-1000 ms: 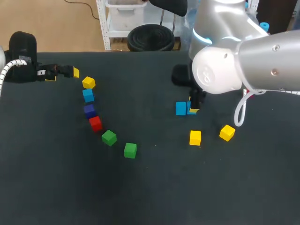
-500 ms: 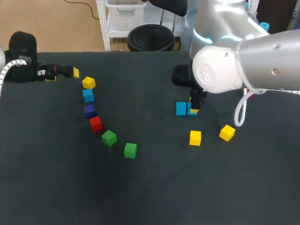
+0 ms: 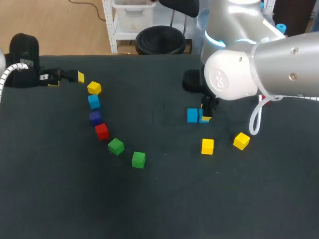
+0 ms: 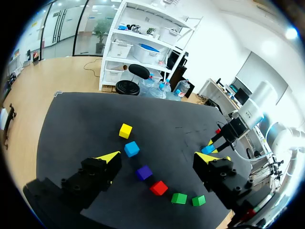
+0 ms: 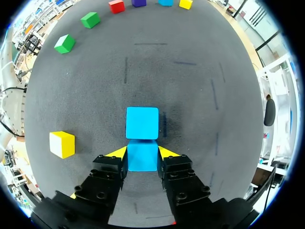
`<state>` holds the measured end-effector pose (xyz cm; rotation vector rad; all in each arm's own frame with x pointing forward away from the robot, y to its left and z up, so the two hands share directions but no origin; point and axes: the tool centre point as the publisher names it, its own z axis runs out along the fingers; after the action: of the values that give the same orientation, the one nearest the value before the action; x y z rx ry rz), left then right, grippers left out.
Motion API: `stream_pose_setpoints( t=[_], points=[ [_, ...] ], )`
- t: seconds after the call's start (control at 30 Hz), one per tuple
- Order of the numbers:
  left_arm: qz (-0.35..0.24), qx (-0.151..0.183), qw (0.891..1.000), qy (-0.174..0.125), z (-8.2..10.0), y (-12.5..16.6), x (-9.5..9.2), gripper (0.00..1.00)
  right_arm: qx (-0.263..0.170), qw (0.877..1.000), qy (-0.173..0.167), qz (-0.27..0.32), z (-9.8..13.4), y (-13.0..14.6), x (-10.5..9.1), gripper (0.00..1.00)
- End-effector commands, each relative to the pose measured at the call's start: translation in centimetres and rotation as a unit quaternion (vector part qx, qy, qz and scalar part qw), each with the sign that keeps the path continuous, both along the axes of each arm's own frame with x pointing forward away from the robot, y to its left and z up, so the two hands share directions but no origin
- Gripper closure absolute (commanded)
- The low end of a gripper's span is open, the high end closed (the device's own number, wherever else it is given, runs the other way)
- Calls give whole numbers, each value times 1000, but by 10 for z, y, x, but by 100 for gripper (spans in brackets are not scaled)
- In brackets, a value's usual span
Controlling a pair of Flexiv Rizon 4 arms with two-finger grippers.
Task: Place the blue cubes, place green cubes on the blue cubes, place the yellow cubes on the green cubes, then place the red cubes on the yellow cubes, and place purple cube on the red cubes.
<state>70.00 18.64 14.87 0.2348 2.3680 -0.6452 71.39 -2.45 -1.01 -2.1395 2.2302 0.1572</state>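
Note:
My right gripper (image 5: pixel 142 153) is shut on a blue cube (image 5: pixel 142 157), which sits directly against a second blue cube (image 5: pixel 142 123) ahead of the fingers. In the head view that pair lies mid-table, the free blue cube (image 3: pixel 192 115) beside my right gripper (image 3: pixel 205 116). My left gripper (image 4: pixel 161 157) stands open and holds nothing, over the table's far left corner (image 3: pixel 70 76). Beyond it a curved row runs yellow cube (image 3: pixel 93 88), blue cube (image 3: pixel 93 101), purple cube (image 3: pixel 95 117), red cube (image 3: pixel 101 131), then two green cubes (image 3: pixel 115 146) (image 3: pixel 138 160).
Two more yellow cubes (image 3: pixel 207 146) (image 3: pixel 241 141) lie on the black table (image 3: pixel 164 199) just in front of the right gripper; one yellow cube (image 5: pixel 62 144) shows beside it in the right wrist view. My right arm's big elbow (image 3: pixel 234 74) hangs over the far right of the table.

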Motion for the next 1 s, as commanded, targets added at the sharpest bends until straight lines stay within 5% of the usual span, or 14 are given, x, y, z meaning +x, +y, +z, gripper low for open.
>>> stream_pose_setpoints(
  t=[0.03,1.0],
  points=[
    [0,1,1000,0,0,0,0,0,1,1000,-4,1,-5,2,-1,88],
    [0,1,1000,0,0,0,0,0,1,1000,-7,8,-6,1,3,84]
  ],
)
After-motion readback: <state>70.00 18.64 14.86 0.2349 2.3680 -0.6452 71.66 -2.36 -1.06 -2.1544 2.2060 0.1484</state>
